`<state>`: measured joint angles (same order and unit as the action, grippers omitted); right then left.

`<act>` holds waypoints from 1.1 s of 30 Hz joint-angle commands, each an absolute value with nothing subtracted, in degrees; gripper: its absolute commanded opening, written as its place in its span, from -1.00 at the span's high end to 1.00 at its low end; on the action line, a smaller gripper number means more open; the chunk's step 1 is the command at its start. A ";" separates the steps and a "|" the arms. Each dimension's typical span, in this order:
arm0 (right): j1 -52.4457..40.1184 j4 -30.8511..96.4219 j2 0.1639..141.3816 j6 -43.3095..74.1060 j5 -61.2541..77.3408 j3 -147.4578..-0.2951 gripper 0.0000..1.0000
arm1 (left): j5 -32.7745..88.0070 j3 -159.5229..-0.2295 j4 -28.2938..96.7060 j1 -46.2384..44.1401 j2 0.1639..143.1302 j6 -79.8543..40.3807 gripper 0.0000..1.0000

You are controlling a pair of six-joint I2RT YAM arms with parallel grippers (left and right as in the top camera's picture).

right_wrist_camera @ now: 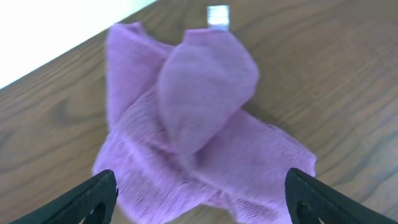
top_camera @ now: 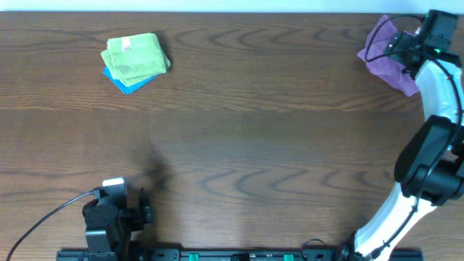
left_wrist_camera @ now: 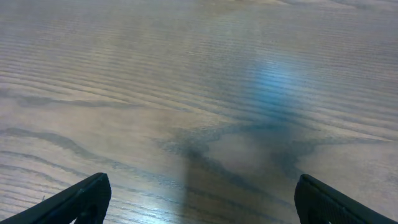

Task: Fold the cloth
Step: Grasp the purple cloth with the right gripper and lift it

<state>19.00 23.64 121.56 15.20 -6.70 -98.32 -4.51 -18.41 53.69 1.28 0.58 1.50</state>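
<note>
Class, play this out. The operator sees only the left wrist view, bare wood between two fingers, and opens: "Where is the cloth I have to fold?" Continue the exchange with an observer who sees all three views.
Observer: The cloth lies at the far right corner of the table, well away from your left gripper.
Operator: Is it lying flat?
Observer: No. The right wrist view shows it crumpled, with one flap bunched up on top.
Operator: Does the right arm have hold of it?
Observer: No. The right gripper hovers over it with its fingers wide apart.
</note>
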 commanded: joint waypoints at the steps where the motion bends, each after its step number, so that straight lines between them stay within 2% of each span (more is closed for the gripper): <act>1: 20.12 22.70 123.57 19.33 -7.01 -99.59 -0.71 | -5.54 -17.41 56.47 1.26 0.21 1.69 -0.91; 17: 20.71 17.65 131.11 26.35 0.56 -99.59 -0.57 | -5.54 -17.41 56.47 1.26 0.21 1.69 -0.91; 18: 20.73 17.39 131.37 26.35 1.17 -99.59 -0.50 | -5.54 -17.41 56.47 1.26 0.21 1.69 -0.91; 19: 20.71 17.26 131.72 26.35 1.17 -99.59 -0.34 | -5.54 -17.41 56.47 1.26 0.21 1.69 -0.91; 22: 20.62 16.40 131.85 26.33 2.00 -99.61 0.33 | -5.54 -17.41 56.47 1.26 0.21 1.69 -0.91; 25: 20.43 15.88 131.11 25.87 1.98 -99.83 0.89 | -5.54 -17.41 56.47 1.26 0.21 1.69 -0.91; 26: 20.40 15.90 130.54 25.61 2.02 -99.85 0.97 | -5.54 -17.41 56.47 1.26 0.21 1.69 -0.91; 33: 18.94 19.03 122.21 16.53 2.00 -99.85 0.97 | -5.54 -17.41 56.47 1.26 0.21 1.69 -0.91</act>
